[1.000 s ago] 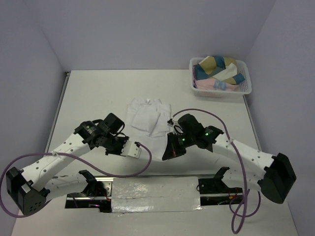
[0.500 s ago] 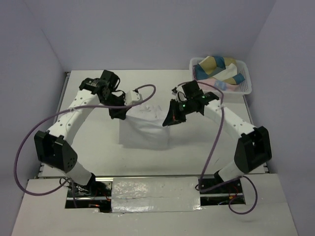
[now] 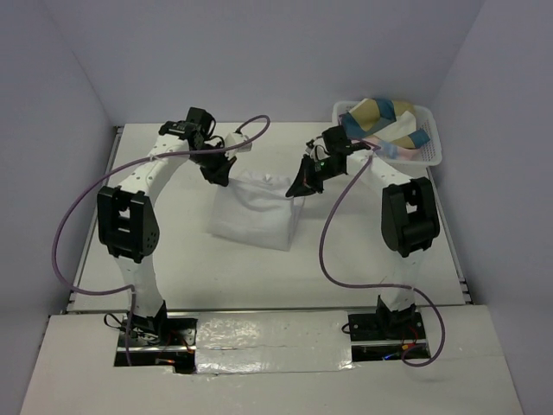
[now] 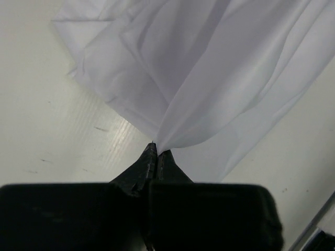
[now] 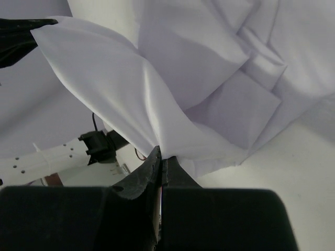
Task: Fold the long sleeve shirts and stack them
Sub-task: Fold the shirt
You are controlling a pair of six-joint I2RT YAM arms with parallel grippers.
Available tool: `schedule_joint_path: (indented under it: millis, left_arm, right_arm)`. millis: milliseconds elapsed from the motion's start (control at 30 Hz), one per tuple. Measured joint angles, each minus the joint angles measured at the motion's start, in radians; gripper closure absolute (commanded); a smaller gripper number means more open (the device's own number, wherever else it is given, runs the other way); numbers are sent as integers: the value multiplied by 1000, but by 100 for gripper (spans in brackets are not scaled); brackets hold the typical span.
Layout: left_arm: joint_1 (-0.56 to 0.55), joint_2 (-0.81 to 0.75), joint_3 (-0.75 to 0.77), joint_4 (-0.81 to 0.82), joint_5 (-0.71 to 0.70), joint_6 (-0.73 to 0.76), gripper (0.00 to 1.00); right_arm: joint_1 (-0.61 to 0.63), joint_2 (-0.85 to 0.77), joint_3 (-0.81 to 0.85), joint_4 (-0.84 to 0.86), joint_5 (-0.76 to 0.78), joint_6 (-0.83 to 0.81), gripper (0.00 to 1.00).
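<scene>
Overhead, both arms reached out across the table (image 3: 155, 251), sharing one long sleeve shirt (image 3: 255, 216) between them. The white garment sat to the left of the lattice basket (image 3: 406, 162) and nearer the arm bases than it. Its upper edge was lifted and its lower part lay bunched on the tabletop. The right gripper (image 3: 298, 188), the closer one to the basket, had its jaws pinched tight on a corner of the thin cloth. The left gripper (image 3: 216, 177), farther from the basket, was likewise clamped on the opposite corner, its fingers pressed together around a fold. Cloth draped in soft creases away from each pinch. Inside the basket lay a heap of tan, teal and pink fabrics (image 3: 380, 117).
</scene>
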Motion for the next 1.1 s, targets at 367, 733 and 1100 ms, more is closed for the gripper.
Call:
schedule_joint_path:
  millis: [367,733,1100]
  left_arm:
    - [5,144,63,246,-17,-189,61]
    - [19,277,132,486,-190,-425,22]
    - [99,268,206,477,-17,-470,17]
  right_arm:
    - [-65,106,2,148,9,134,65]
    - [-74,168,251,142,331,96,45]
    - [49,-101,72,191,542,-16,27]
